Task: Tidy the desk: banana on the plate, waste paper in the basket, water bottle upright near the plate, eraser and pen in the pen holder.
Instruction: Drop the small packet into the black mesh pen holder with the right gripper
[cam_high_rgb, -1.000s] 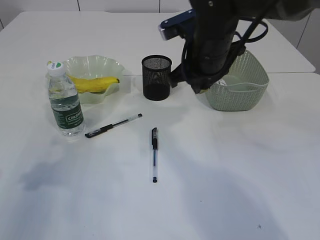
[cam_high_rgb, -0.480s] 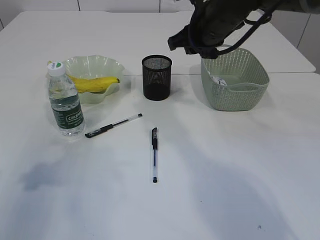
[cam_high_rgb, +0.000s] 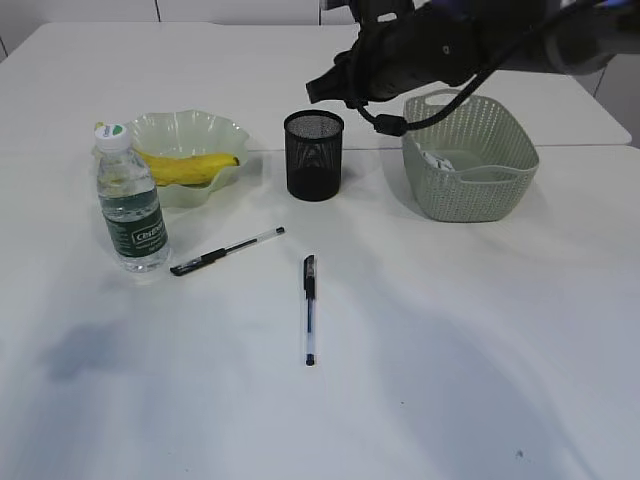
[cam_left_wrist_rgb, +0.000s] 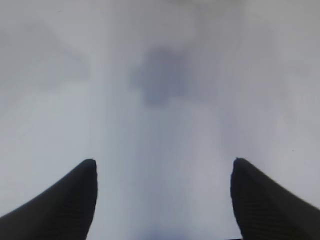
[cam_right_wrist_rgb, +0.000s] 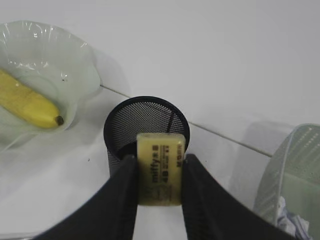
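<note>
Right wrist view: our right pincer (cam_right_wrist_rgb: 159, 175) grips the eraser (cam_right_wrist_rgb: 160, 168) above the pen holder (cam_right_wrist_rgb: 146, 125); our left pincer (cam_left_wrist_rgb: 162, 200) gapes empty over the worktop (cam_left_wrist_rgb: 160, 75).

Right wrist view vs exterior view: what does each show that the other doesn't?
Only the right wrist view: the eraser clamped in the right gripper.
Only the exterior view: the water bottle upright and two pens lying on the desk.
Both: pen holder, banana on the plate, waste paper in the basket.
</note>
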